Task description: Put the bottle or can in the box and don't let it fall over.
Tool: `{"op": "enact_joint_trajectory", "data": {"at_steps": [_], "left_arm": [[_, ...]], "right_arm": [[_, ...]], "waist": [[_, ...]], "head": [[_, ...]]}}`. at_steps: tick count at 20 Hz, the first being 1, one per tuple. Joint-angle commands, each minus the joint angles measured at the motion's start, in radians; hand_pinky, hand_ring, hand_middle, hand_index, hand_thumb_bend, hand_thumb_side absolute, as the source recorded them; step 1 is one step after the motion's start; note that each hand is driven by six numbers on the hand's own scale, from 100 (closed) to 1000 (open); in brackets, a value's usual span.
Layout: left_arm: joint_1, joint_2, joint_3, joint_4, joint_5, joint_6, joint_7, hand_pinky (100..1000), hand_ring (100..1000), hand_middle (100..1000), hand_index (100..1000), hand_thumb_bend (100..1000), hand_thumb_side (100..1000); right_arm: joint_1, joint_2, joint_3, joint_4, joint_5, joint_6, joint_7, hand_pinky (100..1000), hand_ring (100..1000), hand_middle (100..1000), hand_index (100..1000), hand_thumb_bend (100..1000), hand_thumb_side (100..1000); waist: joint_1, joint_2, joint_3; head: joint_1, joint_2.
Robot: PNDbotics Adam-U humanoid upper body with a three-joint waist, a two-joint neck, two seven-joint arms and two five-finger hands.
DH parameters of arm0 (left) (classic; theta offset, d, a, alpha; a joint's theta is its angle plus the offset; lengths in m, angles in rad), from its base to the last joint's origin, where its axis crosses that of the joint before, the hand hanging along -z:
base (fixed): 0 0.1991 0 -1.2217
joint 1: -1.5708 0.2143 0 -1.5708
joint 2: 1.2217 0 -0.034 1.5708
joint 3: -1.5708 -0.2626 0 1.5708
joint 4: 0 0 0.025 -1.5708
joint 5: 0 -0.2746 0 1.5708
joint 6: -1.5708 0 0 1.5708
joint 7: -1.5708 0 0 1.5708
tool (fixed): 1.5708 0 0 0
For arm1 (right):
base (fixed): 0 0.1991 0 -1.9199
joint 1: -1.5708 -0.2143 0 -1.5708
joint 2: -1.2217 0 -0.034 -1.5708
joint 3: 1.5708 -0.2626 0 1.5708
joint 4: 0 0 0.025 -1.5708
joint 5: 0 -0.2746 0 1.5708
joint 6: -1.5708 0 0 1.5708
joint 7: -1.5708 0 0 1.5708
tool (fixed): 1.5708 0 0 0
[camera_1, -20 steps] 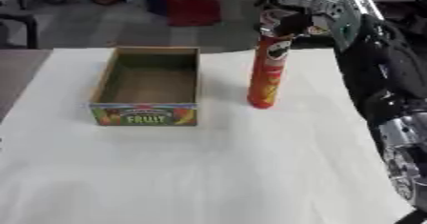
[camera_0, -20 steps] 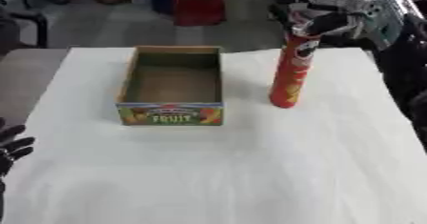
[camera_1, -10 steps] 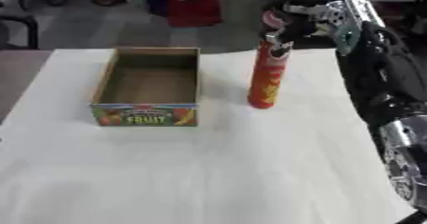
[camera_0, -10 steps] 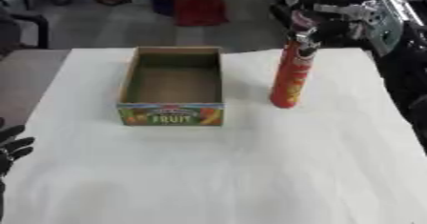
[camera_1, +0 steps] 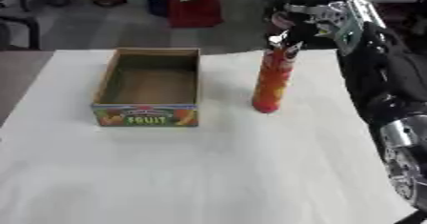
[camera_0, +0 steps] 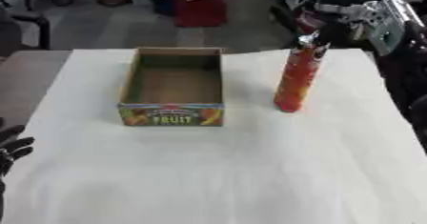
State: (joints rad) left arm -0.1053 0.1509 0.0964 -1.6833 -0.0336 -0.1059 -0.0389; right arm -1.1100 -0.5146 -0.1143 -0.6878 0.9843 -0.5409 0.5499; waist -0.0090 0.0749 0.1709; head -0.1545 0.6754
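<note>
My right robot hand is up at the top of the tall orange can, fingers curled round its upper end. The can stands on the white tabletop, leaning a little, just to the right of the cardboard fruit box and apart from it. The box sits open and upright, its printed label facing me. My left robot hand hovers to the left of the box, at the tabletop's near edge, fingers relaxed and pointing up.
</note>
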Motion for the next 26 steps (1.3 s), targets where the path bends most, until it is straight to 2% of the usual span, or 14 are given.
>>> {"op": "enact_joint_trajectory", "data": {"at_steps": [1, 2, 3, 5, 11, 18, 26], "left_arm": [[-0.008, 0.021, 0.006, -0.020, 0.006, -0.001, 0.004, 787, 740, 774, 974, 250, 1000], [-0.008, 0.020, 0.006, -0.020, 0.006, -0.001, 0.004, 786, 740, 774, 974, 249, 1000], [-0.008, 0.020, 0.005, -0.020, 0.006, 0.000, 0.004, 787, 740, 774, 974, 249, 1000], [-0.009, 0.020, 0.005, -0.020, 0.006, 0.000, 0.004, 786, 740, 774, 974, 248, 1000], [-0.009, 0.020, 0.004, -0.019, 0.008, 0.001, 0.005, 786, 739, 774, 975, 241, 1000], [-0.016, 0.019, -0.001, -0.018, 0.010, 0.001, 0.000, 787, 739, 774, 975, 244, 1000], [-0.042, 0.001, -0.021, -0.017, 0.024, 0.002, -0.018, 787, 738, 774, 975, 249, 1000]], "right_arm": [[-0.003, -0.013, 0.007, -0.012, -0.007, -0.014, -0.035, 308, 379, 528, 634, 100, 100], [-0.003, -0.013, 0.007, -0.016, -0.010, -0.017, -0.051, 291, 368, 507, 620, 100, 100], [-0.004, -0.012, 0.006, -0.021, -0.012, -0.020, -0.070, 242, 334, 441, 565, 100, 100], [-0.007, -0.013, 0.007, -0.034, -0.011, -0.027, -0.111, 213, 314, 373, 525, 100, 100], [-0.046, -0.016, 0.013, -0.073, -0.039, -0.051, -0.185, 181, 294, 286, 454, 100, 100], [-0.106, 0.028, 0.033, -0.149, -0.079, -0.086, -0.233, 172, 293, 308, 448, 100, 100], [-0.132, 0.163, 0.053, -0.223, -0.139, -0.097, -0.245, 185, 305, 302, 467, 100, 100]], "waist": [[0.004, -0.012, 0.001], [0.004, -0.012, 0.001], [0.004, -0.012, 0.002], [0.004, -0.012, 0.003], [0.002, -0.014, 0.007], [0.002, -0.019, 0.023], [0.013, -0.017, 0.078]], "head": [[0.000, -0.001], [0.000, -0.001], [-0.001, -0.001], [0.000, -0.002], [-0.003, -0.003], [-0.012, -0.008], [-0.041, -0.016]]}}
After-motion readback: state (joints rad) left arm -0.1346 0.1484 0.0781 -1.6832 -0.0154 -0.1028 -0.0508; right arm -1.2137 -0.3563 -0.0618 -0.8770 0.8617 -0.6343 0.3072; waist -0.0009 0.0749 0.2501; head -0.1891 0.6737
